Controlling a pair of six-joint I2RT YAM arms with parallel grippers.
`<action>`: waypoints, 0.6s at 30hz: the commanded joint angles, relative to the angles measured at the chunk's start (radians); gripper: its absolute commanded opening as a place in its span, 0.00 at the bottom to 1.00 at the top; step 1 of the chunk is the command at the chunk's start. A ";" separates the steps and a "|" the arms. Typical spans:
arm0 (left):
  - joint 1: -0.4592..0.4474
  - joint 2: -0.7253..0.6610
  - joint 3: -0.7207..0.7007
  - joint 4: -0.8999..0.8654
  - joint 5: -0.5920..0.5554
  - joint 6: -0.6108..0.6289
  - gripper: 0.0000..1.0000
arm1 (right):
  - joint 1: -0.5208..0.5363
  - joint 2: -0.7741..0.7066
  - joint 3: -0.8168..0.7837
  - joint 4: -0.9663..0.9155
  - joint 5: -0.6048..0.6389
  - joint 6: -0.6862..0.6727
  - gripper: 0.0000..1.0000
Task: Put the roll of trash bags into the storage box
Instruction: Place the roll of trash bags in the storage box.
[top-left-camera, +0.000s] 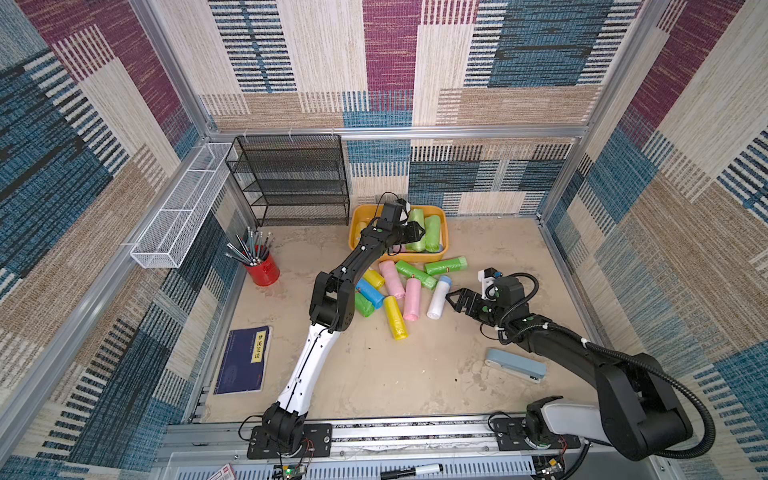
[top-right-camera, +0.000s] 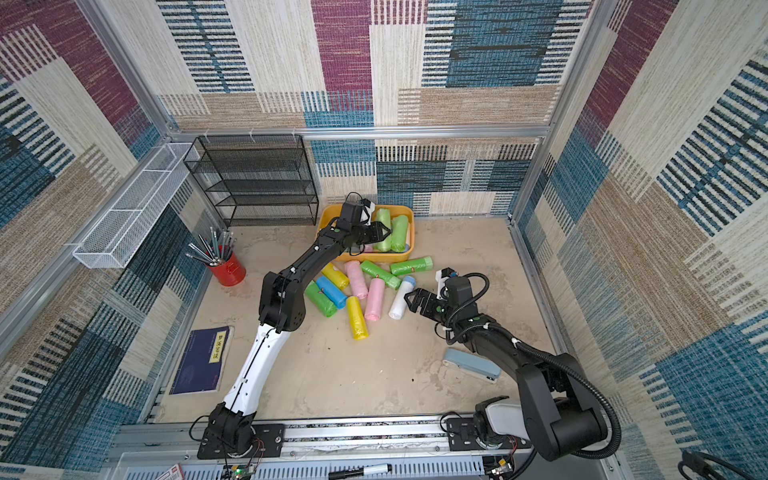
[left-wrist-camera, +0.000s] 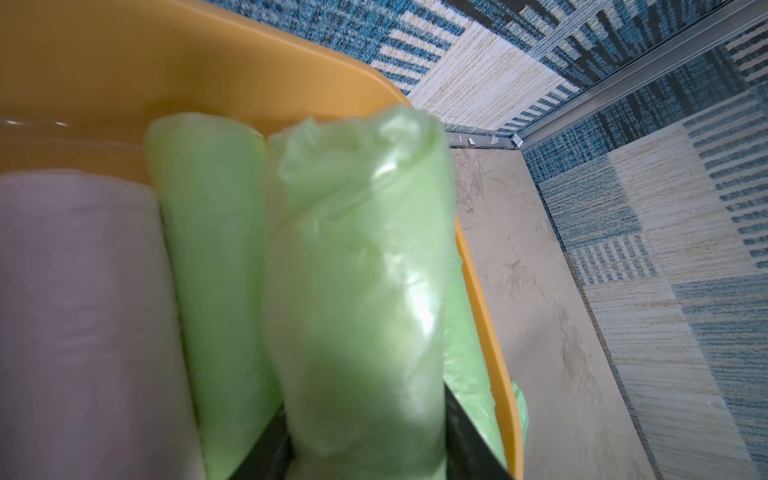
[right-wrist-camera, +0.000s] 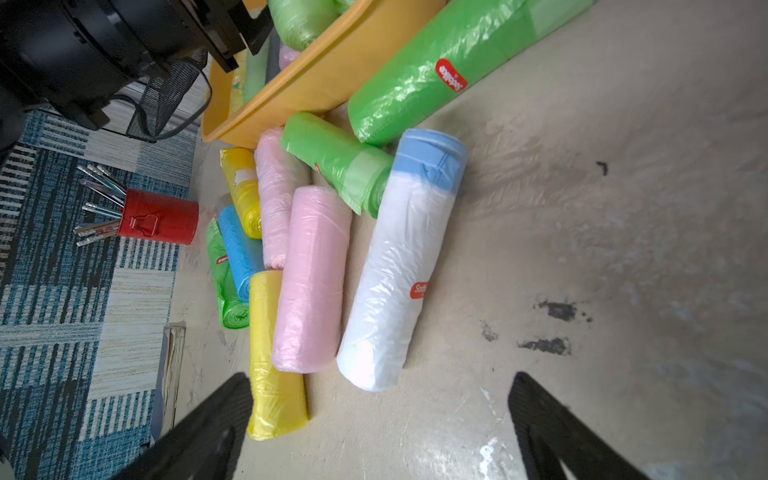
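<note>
The storage box (top-left-camera: 445, 232) (top-right-camera: 411, 232) (left-wrist-camera: 104, 83) (right-wrist-camera: 316, 75) is an orange-yellow tub at the back of the table. It holds green rolls and a pale pink one. My left gripper (top-left-camera: 417, 233) (top-right-camera: 384, 235) (left-wrist-camera: 365, 457) hangs over the box. A light green roll of trash bags (top-left-camera: 415, 218) (left-wrist-camera: 357, 249) sits between its fingers, and both lie against its sides. My right gripper (top-left-camera: 451, 300) (top-right-camera: 411, 300) (right-wrist-camera: 380, 415) is open and empty just above the table. The near end of a white roll with a blue end (top-left-camera: 439, 297) (right-wrist-camera: 403, 266) is close in front of it.
Several loose rolls lie in front of the box: pink (top-left-camera: 412, 299), yellow (top-left-camera: 395, 318), green (top-left-camera: 445, 266), blue (top-left-camera: 370, 293). A red pencil cup (top-left-camera: 262, 270), a blue notebook (top-left-camera: 244, 360), a grey-blue stapler (top-left-camera: 515, 365), a black mesh rack (top-left-camera: 291, 178) and a white wire basket (top-left-camera: 183, 208) stand around.
</note>
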 joint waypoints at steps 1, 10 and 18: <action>0.002 0.008 0.021 0.074 0.051 -0.010 0.71 | 0.000 0.010 0.007 0.027 -0.021 0.007 0.98; 0.001 -0.100 -0.068 0.037 0.022 0.084 0.98 | 0.001 0.024 0.015 0.029 -0.018 0.014 1.00; 0.000 -0.205 -0.120 -0.023 0.012 0.137 0.98 | 0.001 0.033 0.022 0.058 -0.065 0.042 0.99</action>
